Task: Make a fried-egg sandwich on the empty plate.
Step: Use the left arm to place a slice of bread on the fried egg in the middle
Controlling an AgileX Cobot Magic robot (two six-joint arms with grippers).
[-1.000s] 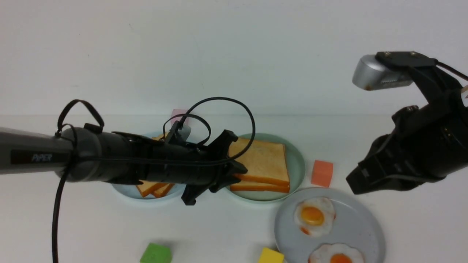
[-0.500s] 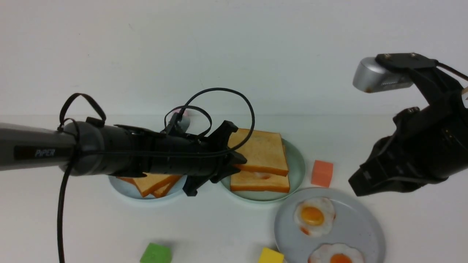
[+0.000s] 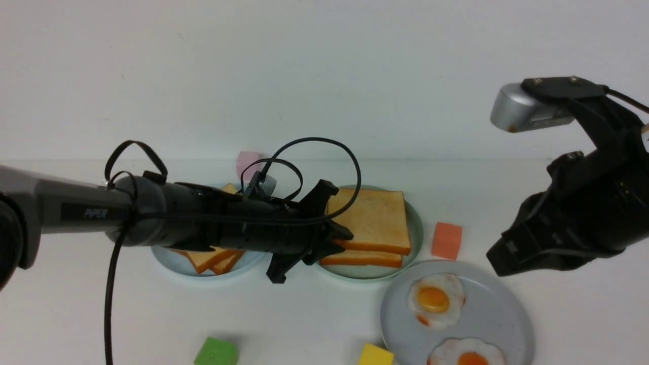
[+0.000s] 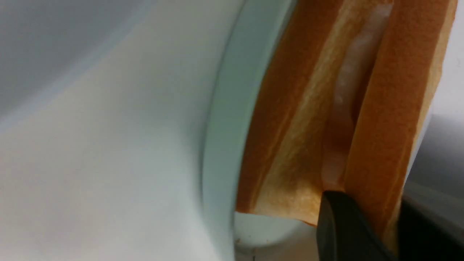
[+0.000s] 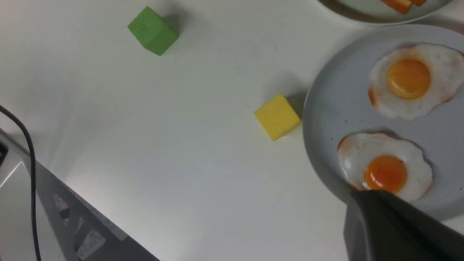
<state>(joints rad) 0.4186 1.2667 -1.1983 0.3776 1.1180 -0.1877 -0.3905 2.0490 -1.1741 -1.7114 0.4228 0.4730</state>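
The mint-green plate point(image 3: 366, 274) holds the sandwich: a bottom toast slice point(image 3: 361, 259) and a top toast slice point(image 3: 375, 217) lying on it, shifted slightly right. In the left wrist view the white of the fried egg point(image 4: 348, 90) shows between the two slices, beside the plate rim point(image 4: 224, 127). My left gripper point(image 3: 337, 238) is shut on the near-left edge of the top slice point(image 4: 391, 108), with one finger point(image 4: 340, 228) under it. My right gripper point(image 3: 499, 256) hangs shut and empty above the right side of the table.
A grey speckled plate point(image 3: 507, 314) at front right holds two fried eggs point(image 3: 435, 300) point(image 3: 469, 355). A pale blue plate point(image 3: 172, 261) with a toast pile point(image 3: 210, 259) lies under my left arm. Orange point(image 3: 446, 240), green point(image 3: 216, 352), yellow point(image 3: 376, 355) and pink point(image 3: 247, 161) blocks lie around.
My left gripper raised the top slice off the egg half a second ago, then lowered it onto the sandwich, a little further right. The right arm has barely moved.
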